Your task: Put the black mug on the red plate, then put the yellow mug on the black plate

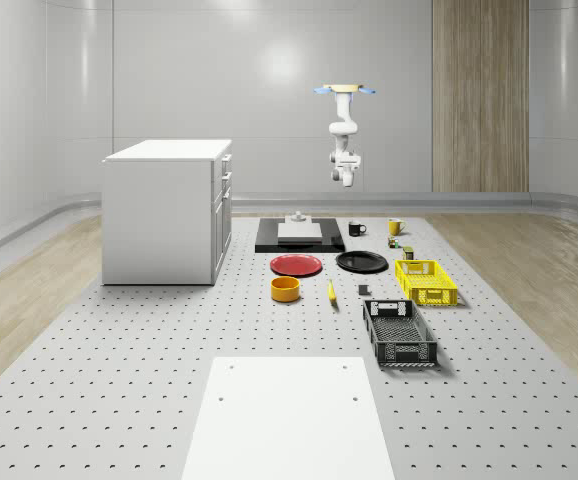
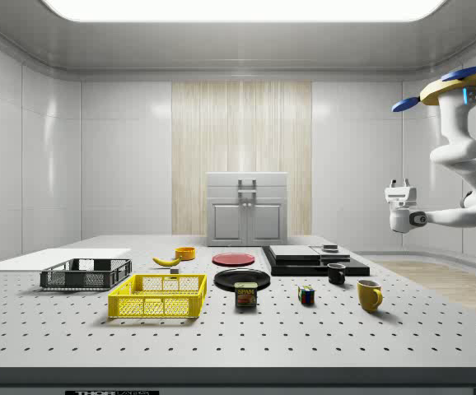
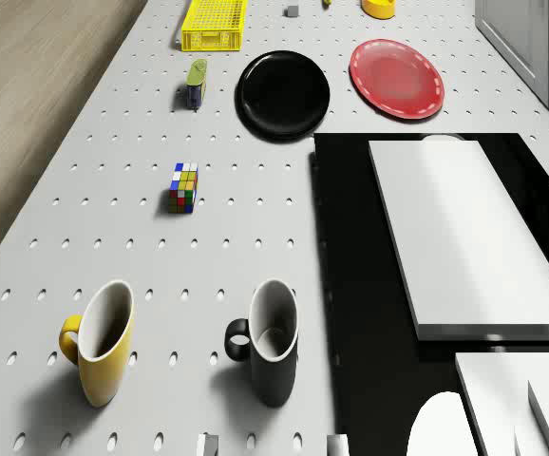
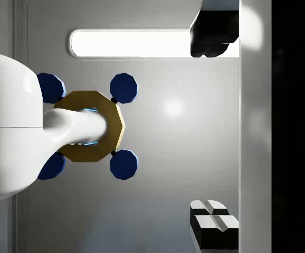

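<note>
1. The drone point(image 2: 460, 85) hovers high beyond the table's far end; its gripper point(image 2: 399, 192) hangs in the air well above the mugs, holding nothing. The fingers are parted.
2. The glossy black mug point(image 3: 273, 347) stands upright just beside the yellow mug point(image 3: 102, 342), well apart from the round red plate point(image 3: 397, 78).
3. Advice: descend vertically over the black mug and clamp its rim, away from the handle.

Upright black mug point(image 3: 273, 353) beside yellow mug point(image 3: 103, 353)

Mugs point(image 3: 273, 350) stand near plates point(image 3: 283, 93), well apart.
</note>
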